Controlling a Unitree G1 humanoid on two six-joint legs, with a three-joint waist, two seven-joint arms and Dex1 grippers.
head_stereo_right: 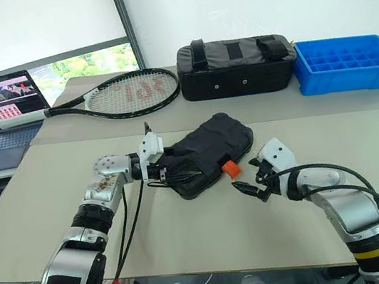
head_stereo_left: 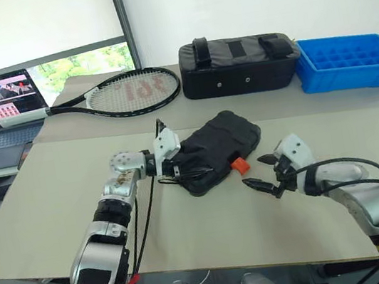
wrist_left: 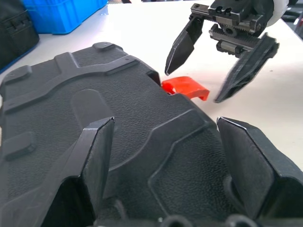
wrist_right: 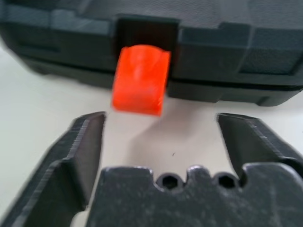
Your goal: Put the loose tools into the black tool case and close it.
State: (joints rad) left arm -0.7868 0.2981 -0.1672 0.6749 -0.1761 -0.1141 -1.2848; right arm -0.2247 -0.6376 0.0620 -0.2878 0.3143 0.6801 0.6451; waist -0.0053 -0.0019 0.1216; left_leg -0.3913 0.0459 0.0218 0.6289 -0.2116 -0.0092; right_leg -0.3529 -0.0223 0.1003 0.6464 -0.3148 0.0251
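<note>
The black tool case point(head_stereo_left: 216, 151) lies flat on the surface point(head_stereo_left: 210, 229), lid down on its base, with the orange latch point(head_stereo_left: 241, 165) hanging out from the front edge and not yet pressed home — closure is judged incomplete. No loose tools lie on the surface around it, so they are presumably inside. The left pincer point(head_stereo_left: 172, 170) sits at the case's left end with its 2 fingers spread, 1 to each side over the textured lid, and no pinch on the shell is visible. The right pincer point(head_stereo_left: 263, 173) hovers just beside the latch, fingers spread and apart from it, holding nothing. Handling judgement: the case is a rigid moulded shell, light to moderate in weight, with a pebbled skin that gives fair friction; it will not deform under a fingertip, but it is likely to slide on the smooth surface if pushed from 1 side only. The latch is a small, stiff plastic tab that probably snaps over a ridge — apply force on its outer face, pushing toward the case wall, while the left pincer braces the opposite end. Avoid pinching the tab by its thin edges; it can slip free.
</note>
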